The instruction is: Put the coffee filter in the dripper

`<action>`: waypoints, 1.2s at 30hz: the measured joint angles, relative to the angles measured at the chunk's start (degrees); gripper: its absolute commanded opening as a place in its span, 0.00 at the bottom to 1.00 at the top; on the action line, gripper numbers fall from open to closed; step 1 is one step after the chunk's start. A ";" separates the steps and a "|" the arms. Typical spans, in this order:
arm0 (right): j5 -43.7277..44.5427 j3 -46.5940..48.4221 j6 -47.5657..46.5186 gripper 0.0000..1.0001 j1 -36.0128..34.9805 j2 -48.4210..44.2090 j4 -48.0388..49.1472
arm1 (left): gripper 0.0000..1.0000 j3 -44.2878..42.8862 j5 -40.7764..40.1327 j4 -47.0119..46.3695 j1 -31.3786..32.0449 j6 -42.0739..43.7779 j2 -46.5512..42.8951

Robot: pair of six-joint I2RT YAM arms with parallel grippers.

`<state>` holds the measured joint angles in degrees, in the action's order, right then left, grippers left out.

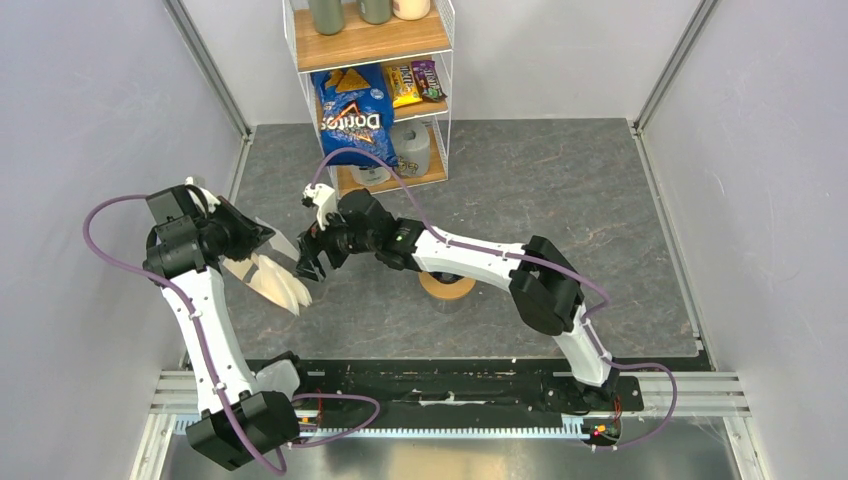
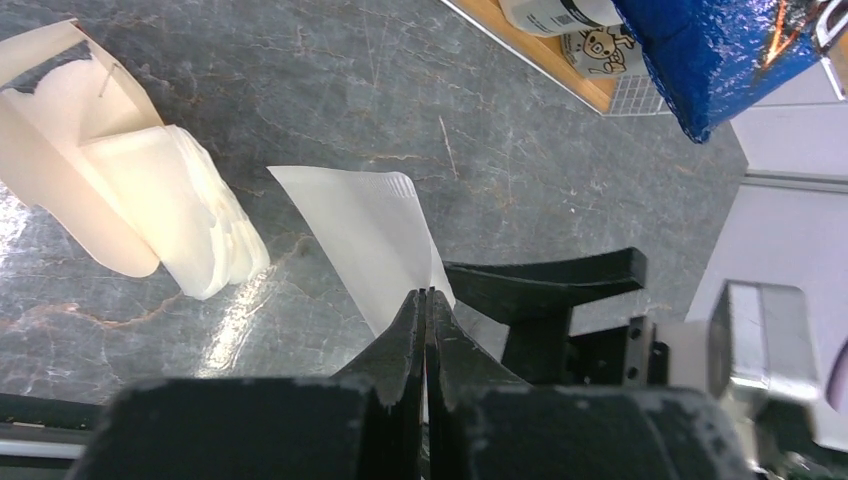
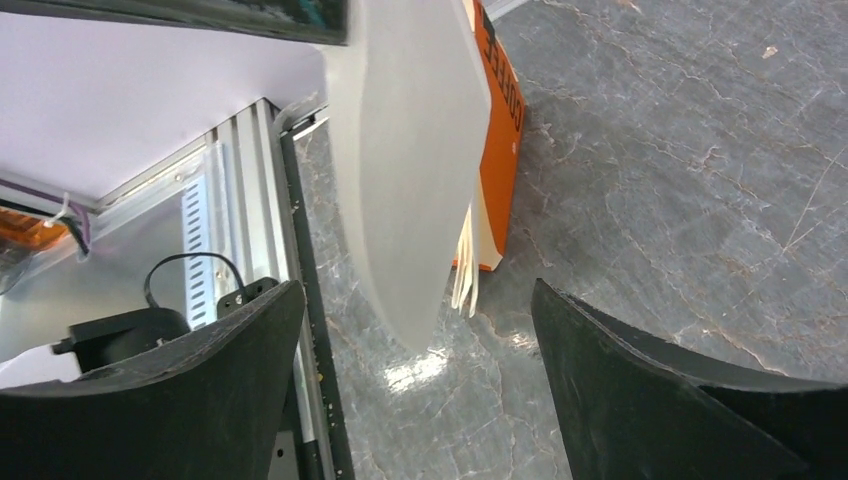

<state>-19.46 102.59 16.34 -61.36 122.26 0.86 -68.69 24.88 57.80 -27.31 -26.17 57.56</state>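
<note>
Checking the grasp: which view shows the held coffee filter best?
Left wrist: the coffee filter shows nearly whole, pinched by the shut left end effector. Right wrist shows it foreshortened, its top cropped; top external shows only a pale sliver.

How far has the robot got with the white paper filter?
Done: one thin white paper coffee filter is apart from the fanned bundle of cream filters lying on the table. In hand: the left gripper is shut on it, holding it up, and the right gripper is open facing it, not gripping. Left: it must go into the dripper, which top external shows partly hidden under the right arm.
</note>
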 measured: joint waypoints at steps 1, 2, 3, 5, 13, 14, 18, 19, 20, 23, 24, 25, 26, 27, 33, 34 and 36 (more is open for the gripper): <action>0.48 0.00 -0.28 0.83 -0.02 0.35 0.28 | 0.02 -0.09 0.42 -0.02 0.00 -0.09 0.04; 0.98 0.00 -0.57 0.78 -0.04 0.74 0.76 | 0.02 -0.13 0.83 0.00 0.00 -0.17 0.04; 1.42 0.00 -0.98 0.73 -0.09 1.14 1.31 | 0.02 -0.15 1.14 0.00 0.00 -0.22 0.04; 1.84 0.02 -1.51 0.59 -0.26 1.75 2.45 | 0.02 -0.15 1.64 0.00 0.00 -0.33 0.04; 2.19 0.20 -3.34 0.00 -0.31 3.21 6.43 | 0.02 -0.17 5.16 -0.02 0.00 -0.66 0.09; 2.29 0.15 -3.50 0.00 -0.31 3.19 7.10 | 0.02 -0.20 5.40 -0.02 0.00 -0.66 0.07; 2.97 -1.64 -3.48 0.00 -0.28 1.95 8.96 | 0.02 -0.15 5.64 -0.04 0.00 -0.66 -0.09; 3.06 -2.62 -3.48 0.00 -0.26 1.25 9.44 | 0.02 -0.04 5.62 -0.07 0.00 -0.66 -0.20; 3.04 -3.72 -3.50 0.00 -0.24 0.31 9.90 | 0.02 0.15 5.62 -0.07 0.00 -0.66 -0.26; 3.06 -6.64 -3.61 0.00 -0.17 -2.34 11.45 | 0.02 1.01 5.35 -0.11 0.00 -0.68 -0.39; 2.95 -7.72 -3.78 0.00 -0.17 -3.41 12.02 | 0.02 1.36 5.16 -0.11 0.00 -0.70 -0.39; 2.75 -8.52 -3.93 0.00 -0.15 -4.33 12.55 | 0.02 1.64 5.05 -0.11 0.00 -0.74 -0.39; 2.56 -9.27 -4.02 0.00 -0.13 -5.18 13.11 | 0.02 1.84 5.03 -0.13 0.00 -0.79 -0.39; 2.27 -9.92 -4.15 0.00 -0.13 -5.97 13.53 | 0.02 2.03 5.03 -0.22 0.00 -0.85 -0.39; -1.75 -11.30 -4.44 0.00 -0.09 -7.93 15.04 | 0.02 2.34 5.29 -1.53 0.00 -1.27 -0.39; -2.40 -11.34 -4.44 0.00 -0.09 -7.93 14.95 | 0.02 2.34 5.40 -1.77 0.00 -1.29 -0.39; -4.00 -11.50 -4.39 0.00 -0.09 -7.93 14.93 | 0.02 2.49 5.64 -2.36 0.00 -1.31 -0.39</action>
<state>-23.46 91.09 11.94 -61.45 114.32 15.79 -66.19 30.52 55.44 -27.31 -27.49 57.17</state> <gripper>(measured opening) 0.007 0.029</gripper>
